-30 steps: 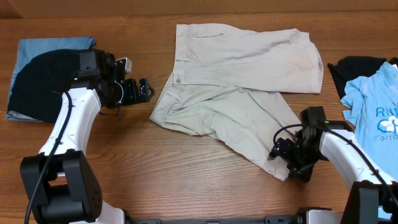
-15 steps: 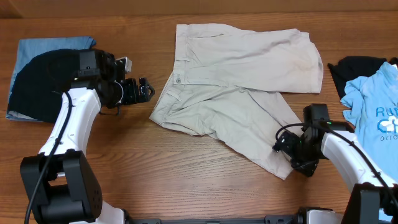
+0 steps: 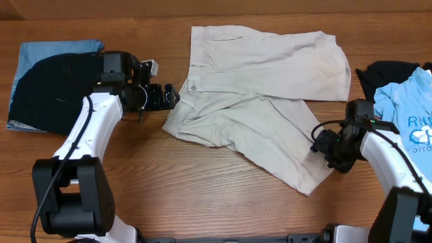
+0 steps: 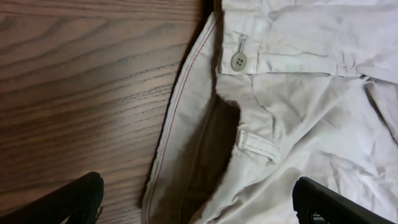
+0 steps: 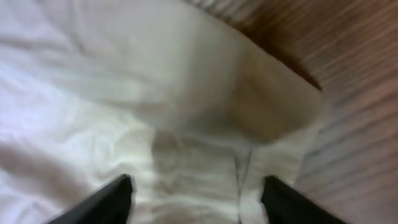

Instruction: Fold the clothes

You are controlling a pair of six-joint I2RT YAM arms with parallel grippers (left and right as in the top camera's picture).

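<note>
– Okay, shorts point(image 3: 263, 81) where?
– Flat mid-table point(image 3: 202, 196), lower leg angled toward right gripper point(image 3: 320, 143)
– Fingers?
– Left gripper point(image 3: 170, 96) spread wide by the waistband button; right spread over the leg hem, cloth beneath, nothing pinched

A warm brown wooden table point(image 3: 223, 202) fills the overhead frame from edge to edge, its grain running left to right in long darker streaks. Light falls soft and even from above, casting only faint shadows, and the wood looks darker along the top of the frame.
</note>
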